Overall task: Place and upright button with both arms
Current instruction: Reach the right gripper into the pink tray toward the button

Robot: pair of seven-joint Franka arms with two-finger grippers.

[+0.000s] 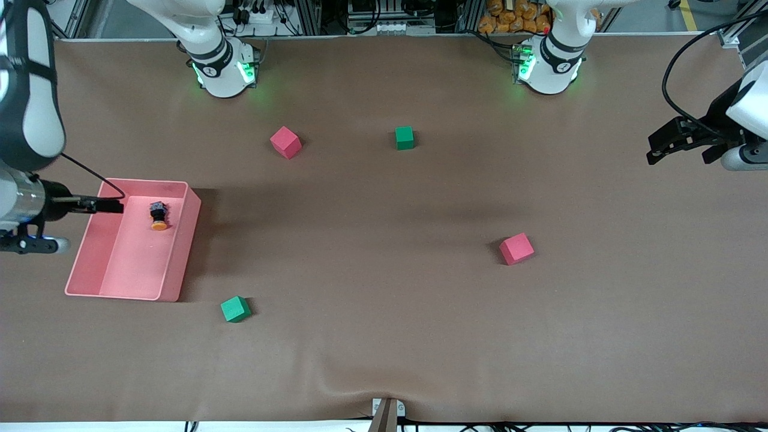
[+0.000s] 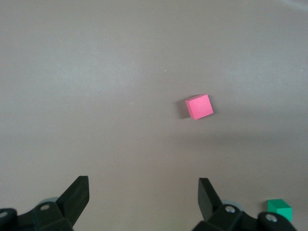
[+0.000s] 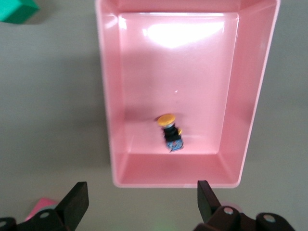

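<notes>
We hover the right gripper (image 3: 139, 202), jaws apart, over the shallow pink plastic tray (image 3: 108, 120); we should straddle the tipped orange-capped button's (image 3: 169, 131) dark body squarely.

Tiny button (image 1: 158, 216), round orange cap, dark blocky body, lying on its side, inside pink bin (image 1: 180, 252)
</notes>
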